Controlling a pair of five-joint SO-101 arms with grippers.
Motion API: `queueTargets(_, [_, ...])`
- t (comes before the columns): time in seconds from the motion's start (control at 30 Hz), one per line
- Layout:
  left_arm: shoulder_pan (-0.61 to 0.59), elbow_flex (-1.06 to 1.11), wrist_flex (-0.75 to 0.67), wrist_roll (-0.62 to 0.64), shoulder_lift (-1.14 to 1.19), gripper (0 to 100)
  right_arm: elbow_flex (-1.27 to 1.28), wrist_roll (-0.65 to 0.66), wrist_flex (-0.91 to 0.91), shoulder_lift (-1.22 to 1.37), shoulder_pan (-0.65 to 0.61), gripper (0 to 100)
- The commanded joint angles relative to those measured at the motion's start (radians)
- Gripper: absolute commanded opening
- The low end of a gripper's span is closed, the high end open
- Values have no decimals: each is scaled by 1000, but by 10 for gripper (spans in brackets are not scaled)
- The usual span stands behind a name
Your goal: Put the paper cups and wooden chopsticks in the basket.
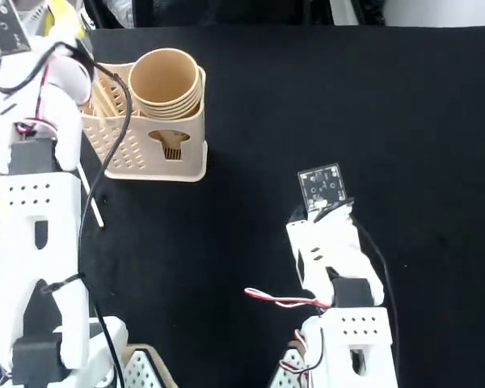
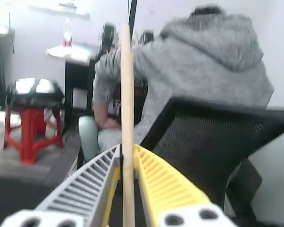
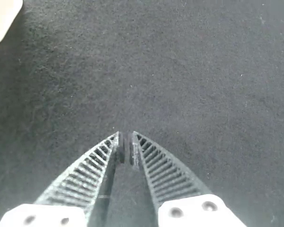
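Note:
The cream basket stands at the table's back left. A stack of paper cups sits in one of its compartments and several wooden chopsticks in the one beside it. My left gripper is shut on a wooden chopstick, which stands up between the jaws and points towards the room. In the high view a thin stick shows beside the left arm, just in front of the basket. My right gripper is shut on nothing, low over the black table.
The right arm rests at the front right, its camera board facing the table's middle. A pale corner shows at the edge of the right wrist view. Behind the table is a black mesh chair.

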Motion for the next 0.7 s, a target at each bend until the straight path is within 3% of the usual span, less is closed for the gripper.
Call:
queueTargets(0.0, [12, -180, 8, 6, -29, 28, -13, 9, -15, -15, -5, 42])
queueTargets(0.3, [8, -191, -132, 8, 180, 28, -13, 9, -18, -15, -5, 42])
queueTargets(0.67, [8, 165, -388, 5, 95, 28, -13, 11, -20, -15, -5, 42])
